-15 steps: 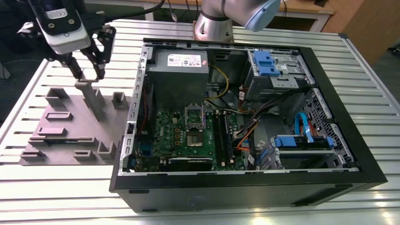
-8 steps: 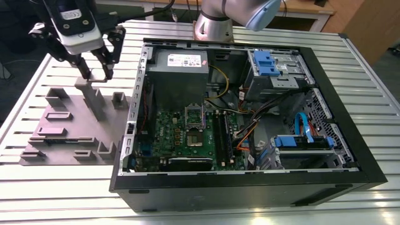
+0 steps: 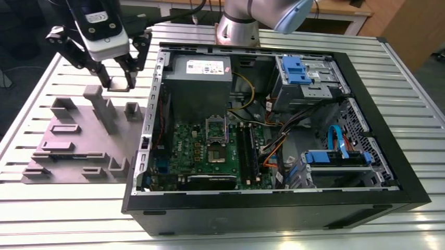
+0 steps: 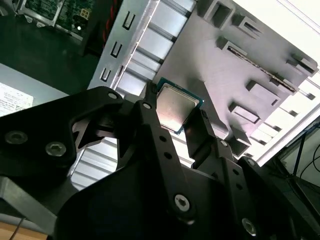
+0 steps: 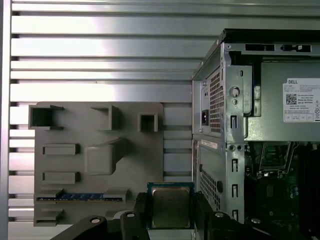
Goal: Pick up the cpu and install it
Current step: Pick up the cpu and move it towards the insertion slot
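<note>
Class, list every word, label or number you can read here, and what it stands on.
White label on the grey box: print too small to read.
Sticker above the gripper: too small to read.
cpu top, held in the gripper: no readable marking.

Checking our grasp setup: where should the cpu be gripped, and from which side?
By two opposite edges, coming from its metal-top side. The cpu is a thin flat square, so only the edges offer purchase; the gripper pinches it that way, top face bare.
</note>
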`<act>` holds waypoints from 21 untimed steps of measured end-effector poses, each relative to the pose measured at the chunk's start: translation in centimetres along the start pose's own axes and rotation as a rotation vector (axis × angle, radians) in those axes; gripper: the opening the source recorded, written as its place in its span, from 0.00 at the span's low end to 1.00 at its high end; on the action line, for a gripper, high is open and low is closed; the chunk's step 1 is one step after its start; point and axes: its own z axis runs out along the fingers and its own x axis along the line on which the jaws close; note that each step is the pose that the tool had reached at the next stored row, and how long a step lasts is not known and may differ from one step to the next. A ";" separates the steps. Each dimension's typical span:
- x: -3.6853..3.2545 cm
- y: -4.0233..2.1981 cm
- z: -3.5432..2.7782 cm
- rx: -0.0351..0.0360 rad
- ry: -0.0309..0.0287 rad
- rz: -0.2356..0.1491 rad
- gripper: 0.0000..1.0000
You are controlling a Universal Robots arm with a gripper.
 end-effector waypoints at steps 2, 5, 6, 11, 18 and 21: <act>-0.41 0.01 0.00 0.0000 0.0001 0.000 0.47; -1.03 0.01 0.02 -0.0001 0.0000 0.000 0.47; -1.23 0.01 0.02 -0.0001 -0.0001 0.000 0.47; -2.18 0.03 0.03 -0.0001 0.0000 0.000 0.47; -3.27 0.04 0.05 0.0000 0.0000 0.000 0.47; -3.72 0.04 0.06 -0.0001 -0.0001 0.000 0.47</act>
